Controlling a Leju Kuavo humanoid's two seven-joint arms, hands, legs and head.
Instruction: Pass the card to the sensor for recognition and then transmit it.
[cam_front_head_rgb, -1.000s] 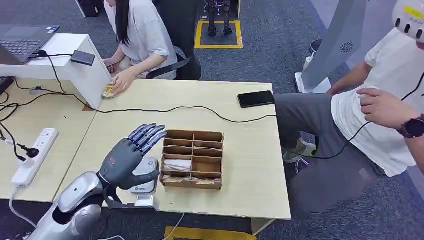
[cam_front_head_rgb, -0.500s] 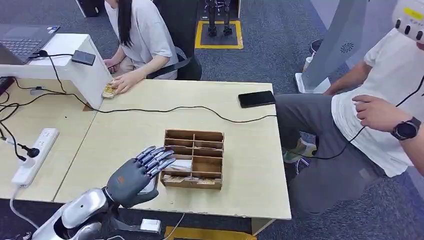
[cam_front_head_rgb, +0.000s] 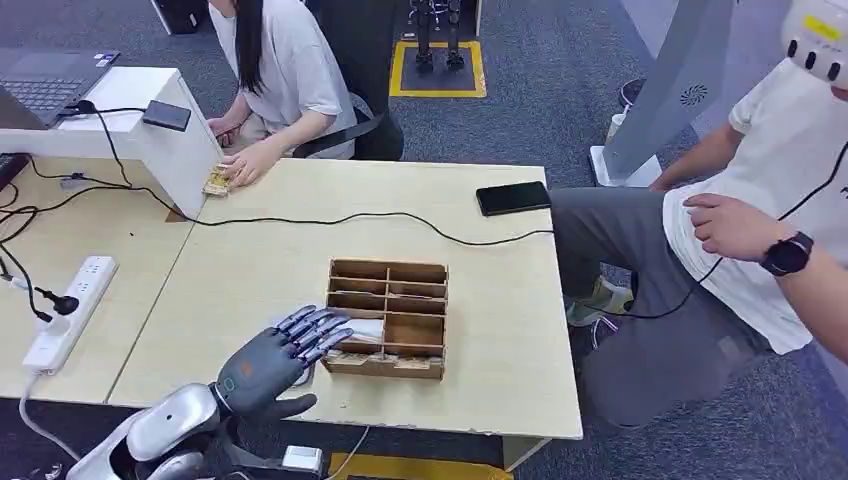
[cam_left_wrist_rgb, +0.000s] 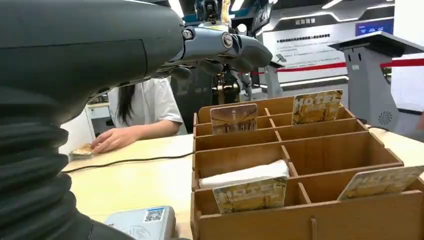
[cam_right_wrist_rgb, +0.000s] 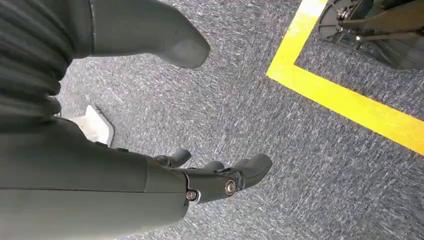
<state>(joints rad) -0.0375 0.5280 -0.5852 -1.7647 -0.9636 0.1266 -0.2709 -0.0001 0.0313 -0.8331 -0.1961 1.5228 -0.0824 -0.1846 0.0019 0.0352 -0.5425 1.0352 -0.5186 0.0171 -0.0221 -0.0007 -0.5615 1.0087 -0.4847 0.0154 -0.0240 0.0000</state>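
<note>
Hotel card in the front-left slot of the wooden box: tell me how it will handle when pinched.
The hotel card looks thin, flat and glossy, so probably stiff, light and somewhat slippery. It leans loosely in the wooden box in front of a white pad, so it may tip or slide rather than stay put when the left hand touches it.

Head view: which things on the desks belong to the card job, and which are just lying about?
Job:
left hand, open, beside the box
wooden box of cards
sensor, on the desk under the hand

Lying about:
phone
black cable
power strip
laptop
</note>
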